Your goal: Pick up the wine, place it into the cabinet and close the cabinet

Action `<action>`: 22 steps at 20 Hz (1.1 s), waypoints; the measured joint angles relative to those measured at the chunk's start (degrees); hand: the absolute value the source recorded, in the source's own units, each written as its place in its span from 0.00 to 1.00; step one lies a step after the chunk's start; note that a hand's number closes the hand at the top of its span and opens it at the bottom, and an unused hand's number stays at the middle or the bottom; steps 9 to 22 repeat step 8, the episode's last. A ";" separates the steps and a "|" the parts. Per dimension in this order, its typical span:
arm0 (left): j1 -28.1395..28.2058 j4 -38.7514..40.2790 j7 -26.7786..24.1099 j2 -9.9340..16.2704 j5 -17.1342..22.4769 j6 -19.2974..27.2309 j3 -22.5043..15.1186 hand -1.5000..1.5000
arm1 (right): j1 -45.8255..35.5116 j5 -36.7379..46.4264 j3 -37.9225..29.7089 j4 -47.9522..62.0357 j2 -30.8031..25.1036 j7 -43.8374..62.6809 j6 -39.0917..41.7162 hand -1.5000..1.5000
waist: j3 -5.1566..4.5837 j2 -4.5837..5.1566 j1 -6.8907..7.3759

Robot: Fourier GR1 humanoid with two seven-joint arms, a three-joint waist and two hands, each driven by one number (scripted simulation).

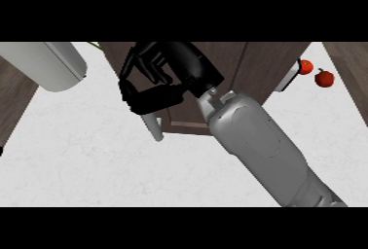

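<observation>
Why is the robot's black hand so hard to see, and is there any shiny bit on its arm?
Head view: the black right hand sits against the dark brown wooden cabinet, so dark blends into dark. Head view: the grey forearm shows soft pale sheen along its casing, no harsh glare. Head view: the white counter looks evenly lit.

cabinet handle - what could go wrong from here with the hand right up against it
The right hand has its fingers curled at the cabinet door, just above the grey handle; it could slip off the handle. The forearm crosses the door front and might knock it. No wine shows in this view, so its placement cannot be checked.
</observation>
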 measured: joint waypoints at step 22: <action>-5.71 1.51 1.21 -2.52 -3.32 4.21 -4.24 0.00 | -1.31 -0.40 -0.72 3.95 -1.29 -6.64 4.11 1.00 | -0.55 -0.29 0.32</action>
